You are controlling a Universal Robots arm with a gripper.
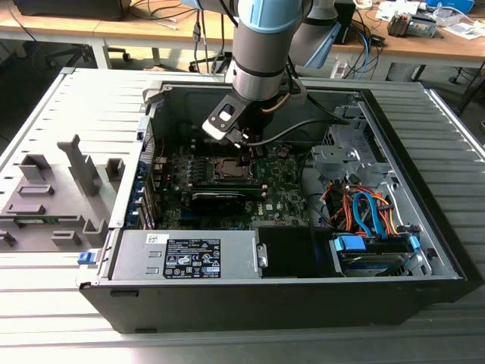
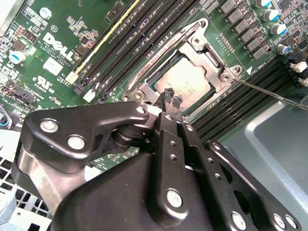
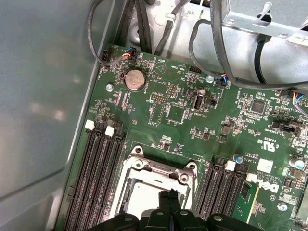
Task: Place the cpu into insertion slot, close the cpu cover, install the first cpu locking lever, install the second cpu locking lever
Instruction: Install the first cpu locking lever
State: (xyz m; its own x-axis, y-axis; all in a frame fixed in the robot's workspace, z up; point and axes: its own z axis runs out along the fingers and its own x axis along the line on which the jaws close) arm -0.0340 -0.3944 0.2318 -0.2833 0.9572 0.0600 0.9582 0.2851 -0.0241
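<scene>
Exterior view, arm: we see the blue-and-grey arm (image 1: 261, 45) reaching down into the open computer case (image 1: 424, 227) on the slatted desk (image 1: 83, 106).
Exterior view, pincer: the pincer (image 1: 244, 157) hangs low over the motherboard (image 1: 284, 182), and from here we cannot tell its grip.
Exterior view, cpu cover: the cpu cover (image 1: 226, 168) sits just beside the pincer, toward the exterior view's left.
Exterior view, power supply: the power supply (image 1: 189, 254) lies well apart from the pincer, at the case's nearer wall.
Second wrist view, pincer: now we get the pincer (image 2: 170, 97) up close. It is clenched, tips pressed together, with nothing that we can see between them.
Second wrist view, cpu: the cpu (image 2: 187, 79) lies flat in the insertion slot (image 2: 159, 72), silvery top up, right under the tips and just beyond them.
Second wrist view, cpu cover: it is down around the chip, which shows through its window.
Second wrist view, locking lever: a thin locking lever (image 2: 269, 92) juts out from the socket's corner, off to one side of the pincer.
First wrist view, pincer: here too we see the tips closed together over the chip.
First wrist view, memory slots: the memory slots (image 3: 98, 178) run along both sides of the pincer.
First wrist view, coin battery: the coin battery (image 3: 134, 79) sits well beyond the pincer on the green board.
</scene>
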